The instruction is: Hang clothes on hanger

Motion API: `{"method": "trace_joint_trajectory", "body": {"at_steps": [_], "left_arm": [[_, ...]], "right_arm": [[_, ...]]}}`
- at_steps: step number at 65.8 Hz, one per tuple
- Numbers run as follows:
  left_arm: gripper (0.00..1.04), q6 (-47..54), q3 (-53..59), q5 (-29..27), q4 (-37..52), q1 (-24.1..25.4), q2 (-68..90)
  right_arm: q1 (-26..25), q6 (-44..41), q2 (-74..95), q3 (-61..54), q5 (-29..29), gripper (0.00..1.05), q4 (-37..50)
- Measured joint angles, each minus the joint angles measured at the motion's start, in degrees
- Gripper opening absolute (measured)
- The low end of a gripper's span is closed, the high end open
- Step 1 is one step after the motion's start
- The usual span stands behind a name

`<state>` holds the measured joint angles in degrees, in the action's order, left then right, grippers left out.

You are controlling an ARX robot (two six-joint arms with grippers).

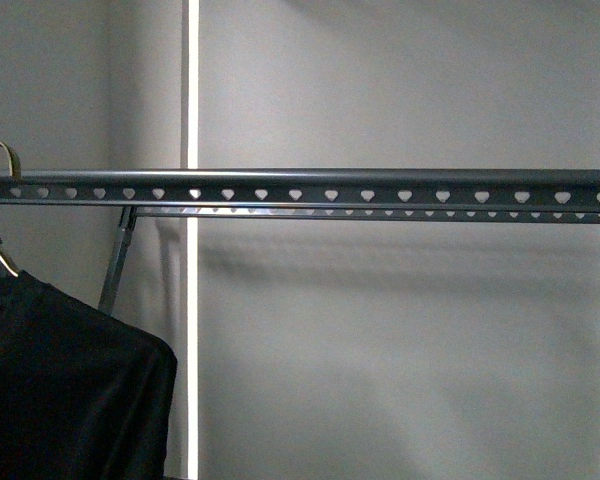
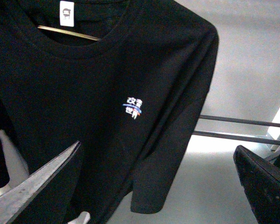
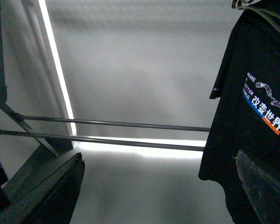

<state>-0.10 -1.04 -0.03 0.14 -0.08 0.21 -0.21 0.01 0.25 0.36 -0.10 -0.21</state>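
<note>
The left hand (image 2: 157, 147), spread apart and empty, faces a black small-print T-shirt (image 2: 107, 70) hanging under the long dark grey heart-holed metal rail (image 1: 310, 178); the right hand (image 3: 158, 155), likewise apart, is beside a black MAKE-lettered T-shirt (image 3: 245, 140).

Black T-shirt (image 2: 84, 93), white chest print (image 2: 133, 107), pale bar (image 2: 67, 32) in collar, perhaps a coat hanger, left end effector (image 2: 157, 148) spread wide
</note>
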Motion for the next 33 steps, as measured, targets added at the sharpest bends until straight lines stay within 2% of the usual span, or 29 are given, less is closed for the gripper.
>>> {"method": "trace_joint_trajectory", "body": {"at_steps": [20, 21, 22, 23, 25, 27, 30, 33], "left_arm": [[0.98, 0.0, 0.0, 0.0, 0.0, 0.0, 0.0], [0.98, 0.4, -0.1, 1.1, -0.2, 0.3, 0.2], [0.98, 2.4, -0.5, 6.0, -1.7, 1.7, 1.1], [0.98, 2.4, -0.5, 6.0, -1.7, 2.0, 1.1], [0.98, 5.0, -1.6, 14.5, -3.9, 3.8, 3.7], [0.98, 6.8, -2.1, 19.6, -3.2, 4.3, 7.0], [0.98, 6.9, -2.9, 22.1, 0.0, 3.0, 11.5], [0.98, 5.1, -5.6, 19.0, 6.3, -0.1, 18.2]], "right_arm": [[0.0, 0.0, 0.0, 0.0, 0.0, 0.97, 0.0], [0.0, 0.0, 0.0, 0.0, 0.0, 0.97, 0.0], [0.0, 0.0, 0.0, 0.0, 0.0, 0.97, 0.0], [0.0, 0.0, 0.0, 0.0, 0.0, 0.97, 0.0], [0.0, 0.0, 0.0, 0.0, 0.1, 0.97, 0.0], [0.0, 0.0, 0.0, 0.0, 0.0, 0.97, 0.0], [0.0, 0.0, 0.0, 0.0, -0.1, 0.97, 0.0], [0.0, 0.0, 0.0, 0.0, -0.1, 0.97, 0.0]]}}
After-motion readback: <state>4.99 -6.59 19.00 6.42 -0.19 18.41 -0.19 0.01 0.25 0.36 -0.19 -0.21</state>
